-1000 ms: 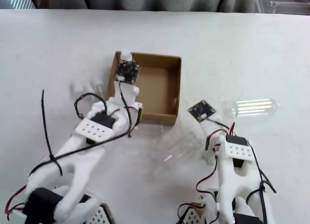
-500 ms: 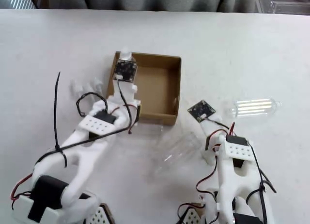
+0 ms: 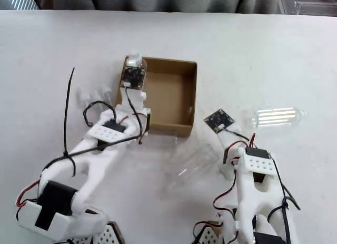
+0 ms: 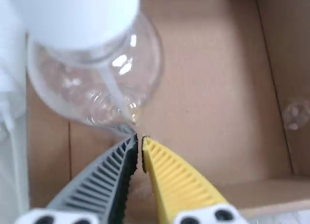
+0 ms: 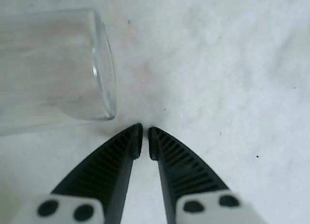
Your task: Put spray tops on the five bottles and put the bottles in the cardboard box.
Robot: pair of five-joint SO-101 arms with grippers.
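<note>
Clear bottle [image 4: 92, 88] stands in cardboard box [image 4: 218, 88] just past the closed left end effector [image 4: 138, 139]; right end effector [image 5: 144, 137] closed, empty.

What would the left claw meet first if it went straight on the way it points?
Probably the clear bottle standing in the cardboard box: its base sits just past the tips of the left claw. Depth is unclear, so it could instead reach the box floor beside it.

Capped bottle [image 4: 92, 83] upright in cardboard box [image 4: 213, 83]
</note>
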